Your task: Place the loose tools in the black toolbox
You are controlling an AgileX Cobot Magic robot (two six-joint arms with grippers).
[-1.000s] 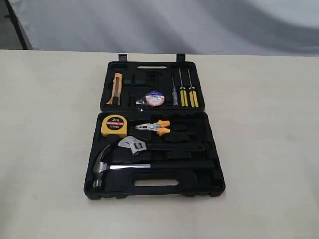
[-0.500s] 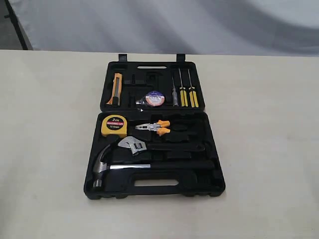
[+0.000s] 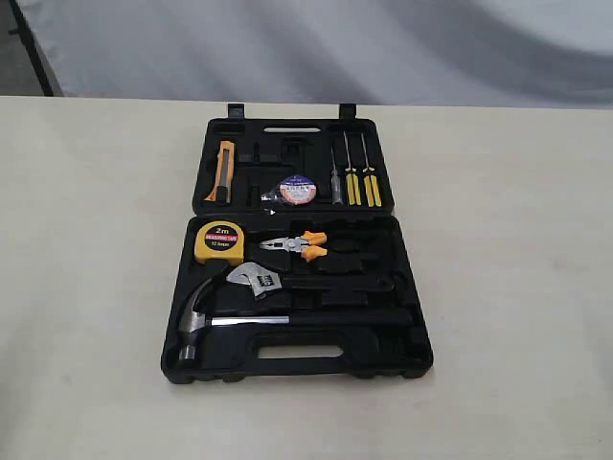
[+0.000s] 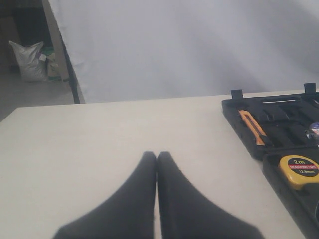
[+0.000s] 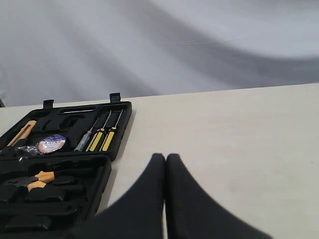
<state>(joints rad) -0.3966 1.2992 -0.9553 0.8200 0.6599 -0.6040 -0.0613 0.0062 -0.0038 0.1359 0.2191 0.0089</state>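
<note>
Exterior view: black toolbox (image 3: 388, 362) open on cream table (image 3: 96, 287) before grey backdrop (image 3: 383, 48).

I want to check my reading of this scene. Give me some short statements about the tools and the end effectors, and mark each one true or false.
1. The hammer lies in the same toolbox half as the tape measure. True.
2. The wrench lies outside the toolbox. False: it lies inside, between the hammer and the pliers.
3. The tape roll shares a half with the screwdrivers. True.
4. The left end effector is open. False: its jaws are shut and empty.
5. The right end effector holds the pliers. False: it is shut on nothing; the pliers lie in the toolbox.
</note>
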